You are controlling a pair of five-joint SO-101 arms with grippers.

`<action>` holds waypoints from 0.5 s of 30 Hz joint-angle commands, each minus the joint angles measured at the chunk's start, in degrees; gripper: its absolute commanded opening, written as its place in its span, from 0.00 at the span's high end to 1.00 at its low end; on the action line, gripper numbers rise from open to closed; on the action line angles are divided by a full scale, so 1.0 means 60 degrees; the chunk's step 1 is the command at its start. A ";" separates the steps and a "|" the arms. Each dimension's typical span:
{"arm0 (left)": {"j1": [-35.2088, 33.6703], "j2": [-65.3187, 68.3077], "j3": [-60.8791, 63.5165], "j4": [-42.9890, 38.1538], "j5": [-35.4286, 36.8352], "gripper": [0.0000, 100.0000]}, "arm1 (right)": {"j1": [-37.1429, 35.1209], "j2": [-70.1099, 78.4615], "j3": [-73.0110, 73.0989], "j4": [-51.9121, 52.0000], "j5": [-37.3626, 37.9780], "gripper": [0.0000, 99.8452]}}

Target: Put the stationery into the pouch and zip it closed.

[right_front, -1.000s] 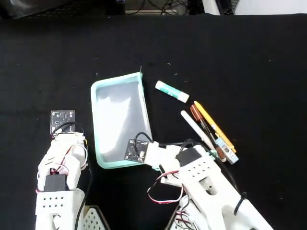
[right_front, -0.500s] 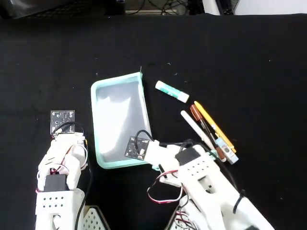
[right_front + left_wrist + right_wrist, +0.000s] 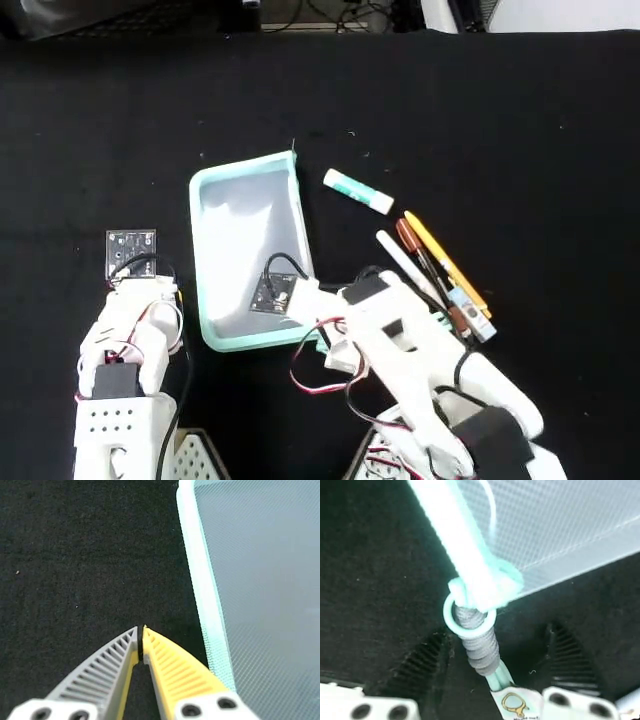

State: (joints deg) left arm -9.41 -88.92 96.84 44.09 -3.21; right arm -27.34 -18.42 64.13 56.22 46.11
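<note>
A translucent pouch (image 3: 245,250) with a mint-green border lies flat near the middle of the black table (image 3: 520,130), slightly toward its left edge, with one short end facing the arms. The stationery is all outside it, on the table toward the right edge. A white and green glue stick (image 3: 358,191) sits just beside the pouch's far right corner. Nearer the arms, a white pen (image 3: 410,270), a brown pen (image 3: 430,275) and an orange pen (image 3: 447,263) lie side by side at a slant, with a small pale-blue item (image 3: 476,322) at their near end. The right arm (image 3: 400,350) leans over the pouch's near right corner. In its wrist view, the right gripper (image 3: 498,629) stands wide, with a dark finger on either side of the pouch corner (image 3: 545,525). Between the fingers, untouched by either, lie the mint zipper ring (image 3: 469,614) and the grey ribbed pull (image 3: 480,645) hanging from it. The left arm (image 3: 130,330) rests by the near left part of the table, apart from the pouch. The left gripper (image 3: 140,630) has its grey and yellow fingers pressed tip to tip with nothing between them, over bare table just beside the pouch's mint edge (image 3: 202,580).
</note>
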 commanded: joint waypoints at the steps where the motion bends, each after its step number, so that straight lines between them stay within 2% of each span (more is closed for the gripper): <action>1: 0.0037 -0.0015 0.0168 -0.0117 -0.0088 0.97 | 0.0147 0.0388 -0.0081 -0.0147 -0.0322 0.72; 4: 0.0037 -0.0015 0.0168 -0.0117 -0.0088 0.97 | 0.0132 0.0388 -0.0037 -0.0147 -0.0337 0.77; 8: 0.0037 -0.0015 0.0168 -0.0117 -0.0088 0.97 | 0.0147 0.0374 -0.0198 -0.0117 -0.0381 0.99; 10: 0.0037 -0.0015 0.0168 -0.0117 -0.0088 0.97 | 0.0161 0.0374 -0.0271 0.0029 -0.0396 0.97; 15: 0.0037 -0.0015 0.0168 -0.0117 -0.0088 0.97 | 0.0147 -0.0125 -0.0593 0.0659 -0.0396 0.99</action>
State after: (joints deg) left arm -9.41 -88.92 96.84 44.09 -3.21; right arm -26.20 -18.07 60.97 56.75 44.35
